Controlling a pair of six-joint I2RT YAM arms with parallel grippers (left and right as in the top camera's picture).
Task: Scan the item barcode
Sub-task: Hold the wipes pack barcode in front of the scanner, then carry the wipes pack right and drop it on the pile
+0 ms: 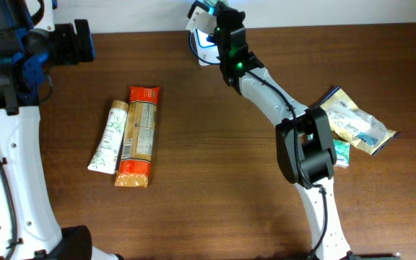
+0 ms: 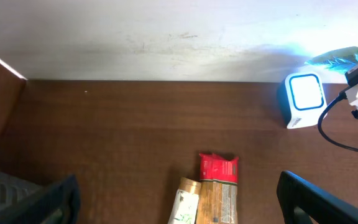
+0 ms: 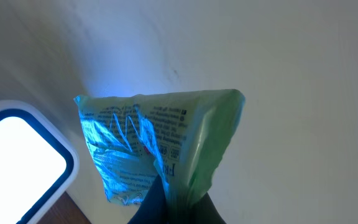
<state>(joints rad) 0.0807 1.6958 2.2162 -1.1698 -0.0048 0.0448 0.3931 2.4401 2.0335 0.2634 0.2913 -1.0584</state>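
My right gripper (image 3: 166, 204) is pinched shut on the bottom fold of the green packet (image 3: 160, 143), which stands up above the fingertips and catches the blue glow of the scanner (image 3: 17, 155). The scanner's lit window sits low and to the left of my fingertips, very near the packet but, as far as I can tell, not touching it. The printed face is crumpled and I cannot pick out a barcode on it. To do this step well, I judge I need to roll the wrist slowly so the flat printed side turns square to the window, and hold it a little off the glass so it is not pressed against it. The wall (image 3: 291, 62) rises just behind the packet and the table's far edge runs right under the gripper, so there is little room forward. Open space lies back toward me over bare table (image 1: 215, 180). My right arm's own camera cable (image 2: 334, 134) loops just beside my wrist, and I want to stay out of it. My left gripper (image 1: 85, 41) is spread wide and holds nothing, well off to the side.
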